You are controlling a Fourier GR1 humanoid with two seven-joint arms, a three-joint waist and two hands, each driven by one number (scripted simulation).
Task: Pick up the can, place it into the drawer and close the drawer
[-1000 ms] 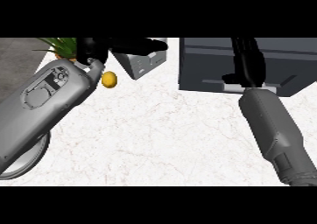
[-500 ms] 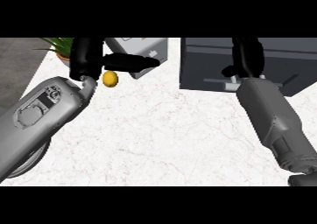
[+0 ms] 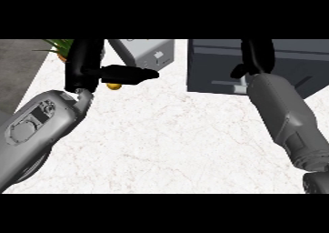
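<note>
My right hand (image 3: 256,57), fingers straight, is creeping toward twelve o'clock over the drawer (image 3: 214,63). Probably I'm beginning the closing push.

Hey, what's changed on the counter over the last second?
The left robot hand drew back slightly toward the robot; its outstretched thumb now overlaps the small yellow object. The right robot hand edged forward over the dark grey drawer unit. No grasp or release shows. The yellow object, drawer unit and pale box stayed put.
</note>
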